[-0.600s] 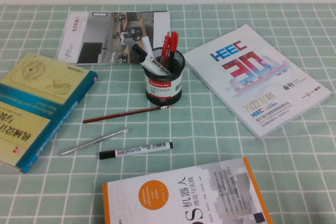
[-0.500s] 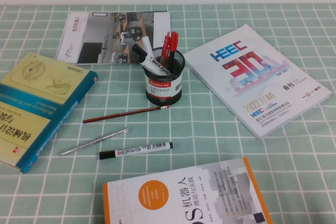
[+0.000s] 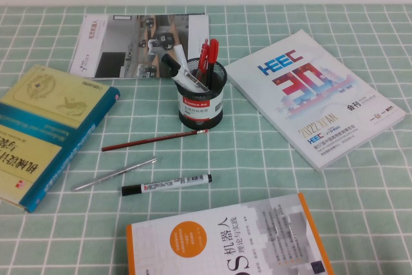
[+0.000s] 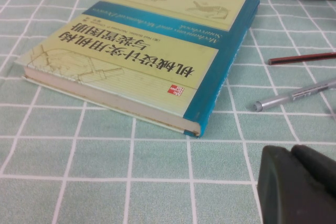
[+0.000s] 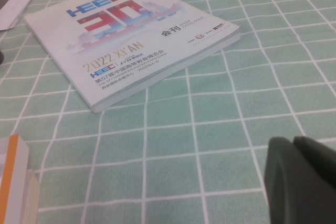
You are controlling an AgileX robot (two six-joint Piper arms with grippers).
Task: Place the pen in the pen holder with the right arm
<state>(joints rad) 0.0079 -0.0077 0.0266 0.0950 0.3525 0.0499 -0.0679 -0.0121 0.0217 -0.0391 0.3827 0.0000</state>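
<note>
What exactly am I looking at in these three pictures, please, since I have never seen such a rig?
A two-armed table robot. One picture looks down from a raised camera; the other two come from cameras on each wrist. The left end effector sits low beside the green-yellow book; the right end effector, shut and empty, sits near the HEEC catalogue. On the checked cloth lie the pen, a silver pen, a red pencil and the pen holder. Nothing is held.
</note>
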